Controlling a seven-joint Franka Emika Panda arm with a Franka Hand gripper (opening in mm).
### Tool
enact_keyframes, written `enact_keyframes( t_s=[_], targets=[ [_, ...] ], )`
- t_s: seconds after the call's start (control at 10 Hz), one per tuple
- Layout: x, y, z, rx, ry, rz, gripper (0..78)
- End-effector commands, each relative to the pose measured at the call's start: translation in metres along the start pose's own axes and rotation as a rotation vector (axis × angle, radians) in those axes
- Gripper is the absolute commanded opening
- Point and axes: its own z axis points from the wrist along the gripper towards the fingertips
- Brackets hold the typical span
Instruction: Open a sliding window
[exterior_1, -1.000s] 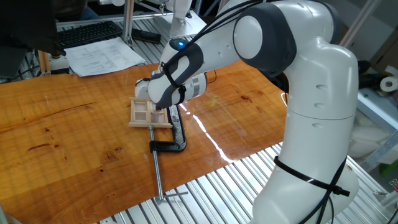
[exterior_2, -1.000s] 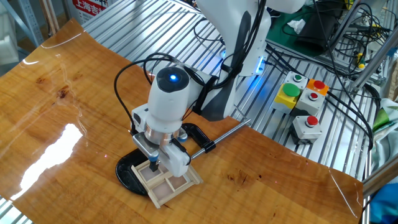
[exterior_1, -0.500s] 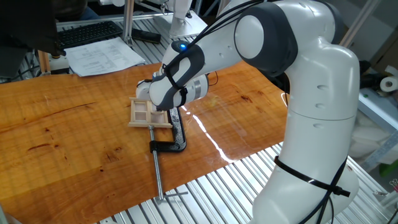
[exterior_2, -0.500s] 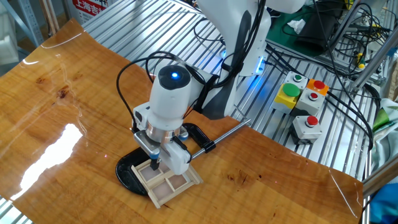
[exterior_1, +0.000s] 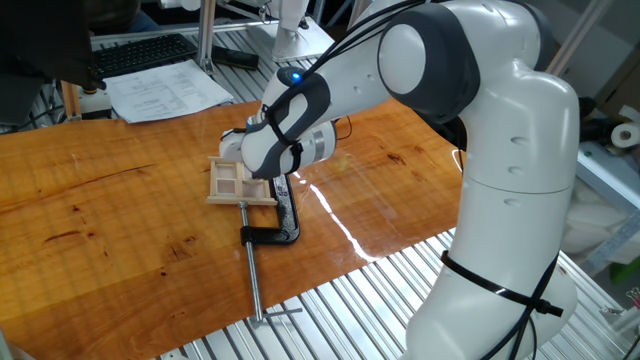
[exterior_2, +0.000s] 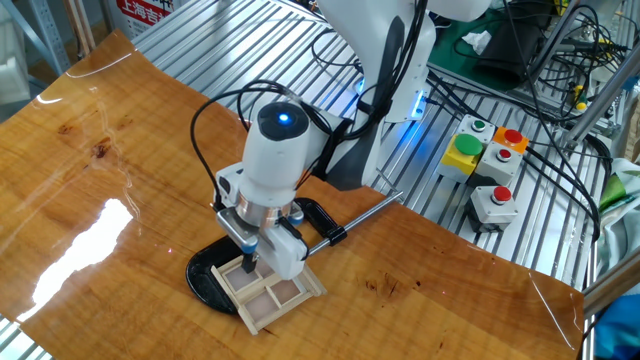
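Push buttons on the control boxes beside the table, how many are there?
5: two green buttons, two red buttons beside them, and another red button on the lower box. Others may be hidden.

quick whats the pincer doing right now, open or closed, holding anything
Pincer: down on the sliding window, fingertips at its frame; it is shut, but whether it holds something thin cannot be told.

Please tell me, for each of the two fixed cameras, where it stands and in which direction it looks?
One fixed view: beside the robot's base, looking across the table toward a keyboard; the whole white arm shows.
The other fixed view: high opposite, looking down toward the base; wrist and claw show.
Shared: the sliding window and the black clamp.
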Motion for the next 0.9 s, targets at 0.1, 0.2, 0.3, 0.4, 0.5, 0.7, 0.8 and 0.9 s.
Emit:
enact_keyframes(
  t_s=[0.1, 0.2, 0.3, 0.4, 0.5, 0.7, 0.8, 0.9],
  targets=[
    [-0.001, 0.0, -0.0007, -0.003, -0.008, 0.004, 0.0],
    [-0.001, 0.0, -0.0007, -0.004, -0.004, 0.009, 0.0],
    [-0.0009, 0.0, -0.0003, -0.003, 0.002, 0.015, 0.0],
    [-0.0007, -0.0002, 0.0003, 0.002, 0.016, 0.027, 0.0],
    [-0.0006, -0.0003, 0.0006, 0.008, 0.023, 0.032, 0.0],
    [-0.0008, -0.0001, 0.0008, 0.016, 0.024, 0.035, 0.0],
    [-0.0008, -0.0001, 0.0008, 0.017, 0.023, 0.029, 0.0],
    [-0.0008, -0.0001, 0.0008, 0.027, 0.022, 0.027, 0.0]
  ],
)
